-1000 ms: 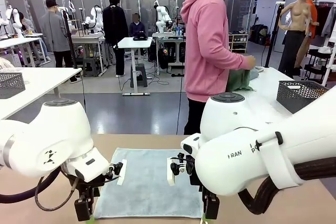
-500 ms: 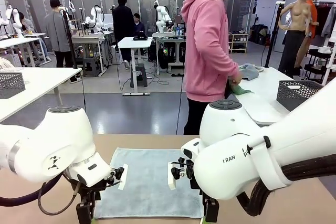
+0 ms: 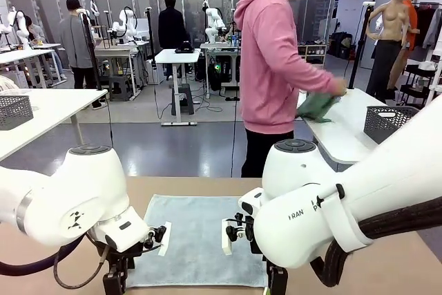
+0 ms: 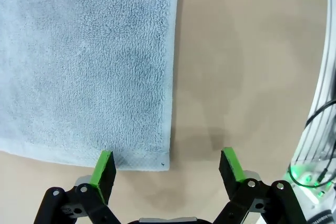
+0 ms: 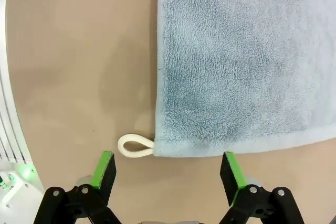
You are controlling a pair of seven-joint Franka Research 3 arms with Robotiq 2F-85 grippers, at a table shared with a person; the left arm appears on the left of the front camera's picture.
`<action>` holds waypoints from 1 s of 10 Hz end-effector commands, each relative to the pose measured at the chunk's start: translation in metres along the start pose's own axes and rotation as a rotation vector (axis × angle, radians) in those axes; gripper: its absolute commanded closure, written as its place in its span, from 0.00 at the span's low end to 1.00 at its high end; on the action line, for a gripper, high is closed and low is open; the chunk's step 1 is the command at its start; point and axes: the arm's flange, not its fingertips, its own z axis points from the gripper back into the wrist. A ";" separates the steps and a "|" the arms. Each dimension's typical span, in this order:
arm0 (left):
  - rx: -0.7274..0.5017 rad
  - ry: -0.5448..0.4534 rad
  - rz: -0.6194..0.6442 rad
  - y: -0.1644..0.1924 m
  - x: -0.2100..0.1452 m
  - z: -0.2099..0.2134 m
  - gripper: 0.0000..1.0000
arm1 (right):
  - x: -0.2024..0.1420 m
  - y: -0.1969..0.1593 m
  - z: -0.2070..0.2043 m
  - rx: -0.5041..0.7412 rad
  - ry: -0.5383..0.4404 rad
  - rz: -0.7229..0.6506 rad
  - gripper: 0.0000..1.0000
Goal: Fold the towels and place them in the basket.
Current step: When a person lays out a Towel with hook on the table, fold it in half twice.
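**Towel at the near edge.** A light grey-blue terry towel (image 3: 197, 240) lies flat and rectangular on the smooth tan counter (image 4: 252, 51). The left gripper (image 4: 167, 163) has its green pads apart, straddling one hemmed corner. The right gripper (image 5: 168, 163) is likewise apart over the other near corner, beside a white cord loop (image 5: 135, 146). Contact with the pile cannot be judged. A dark mesh basket (image 3: 395, 124) stands on the white table (image 3: 338, 139) beyond.

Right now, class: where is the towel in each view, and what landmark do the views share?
Front: towel flat on the table, lower middle.
Left wrist: upper left, one corner at bottom middle.
Right wrist: upper right, white loop at its corner.
Shared landmark: the tan table beside the towel's edge.
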 end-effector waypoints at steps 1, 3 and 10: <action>0.008 -0.029 -0.010 -0.043 -0.032 -0.017 0.00 | -0.043 0.048 -0.022 0.004 -0.039 0.028 0.00; 0.006 -0.028 -0.007 -0.042 -0.032 -0.020 0.00 | -0.043 0.048 -0.031 0.018 -0.027 0.021 0.00; 0.006 -0.025 -0.003 -0.041 -0.033 -0.021 1.00 | -0.044 0.045 -0.032 0.023 -0.043 0.020 1.00</action>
